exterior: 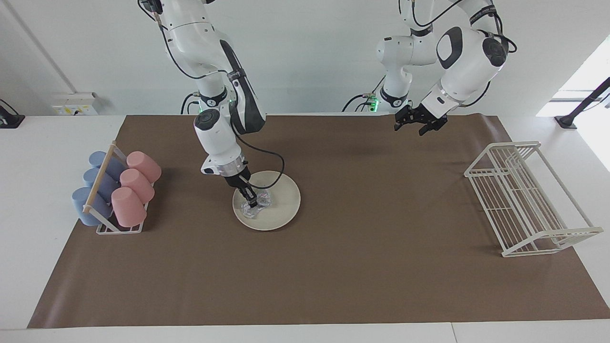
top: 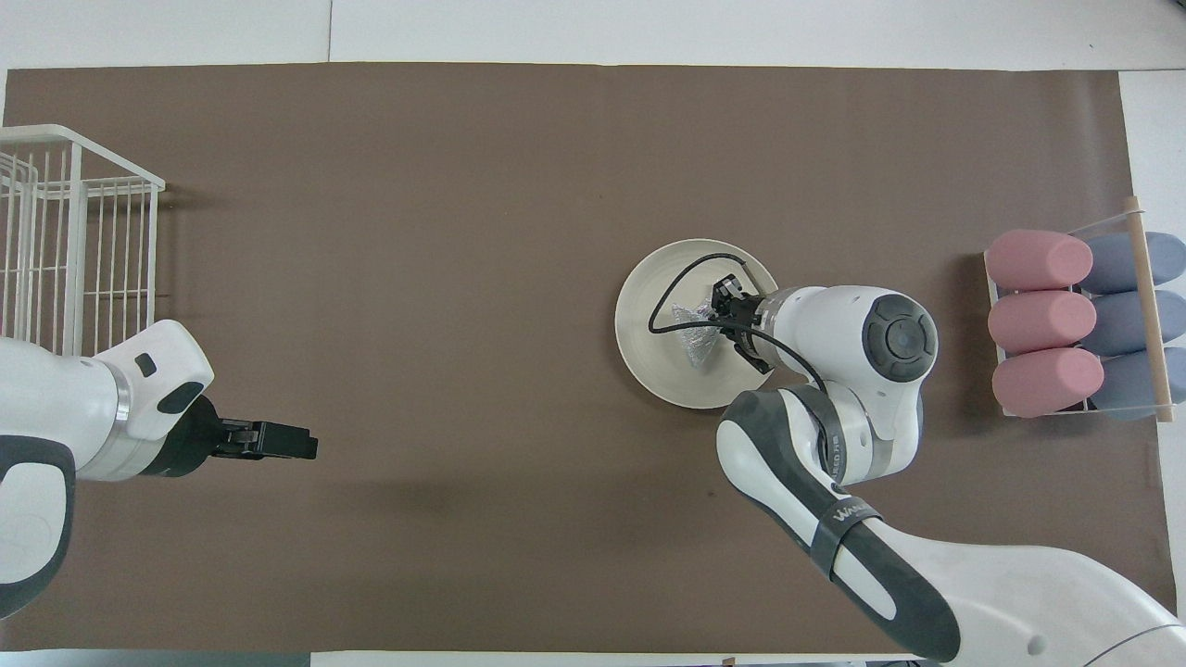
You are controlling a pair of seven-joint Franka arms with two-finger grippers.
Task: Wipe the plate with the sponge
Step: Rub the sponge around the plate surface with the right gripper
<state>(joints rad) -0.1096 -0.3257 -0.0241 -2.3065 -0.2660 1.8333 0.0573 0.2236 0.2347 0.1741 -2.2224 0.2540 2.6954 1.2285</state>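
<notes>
While the right gripper (exterior: pixel 251 199) presses the sponge (exterior: pixel 257 202) down onto the plate (exterior: pixel 281 209), its fingers pinched on the pad, the plate rests loose on the brown mat (exterior: pixel 333 276) with nothing bracing it. That is the main risk, as I judge it: a sideways stroke with too much downward force could drag the whole plate along the mat, toward the cup rack (exterior: pixel 116 190) at the right arm's end of the table, rather than sliding the sponge over the surface. Judging by the overhead view, the sponge sits on the plate's inner face, about at the middle, but a stroke carried too far could run off the rim and tip the plate up. The pad looks crumpled and thin; a light grip may let it slip out mid-stroke, leaving bare fingertips to scrape the plate. The gripper's cable (top: pixel 686 283) loops over the plate and might snag the rim.

The left gripper (exterior: pixel 419 123) waits in the air over the mat near the robots, fingers apart and empty, well apart from the plate and from the wire rack (exterior: pixel 524 200), so it offers no steadying.
</notes>
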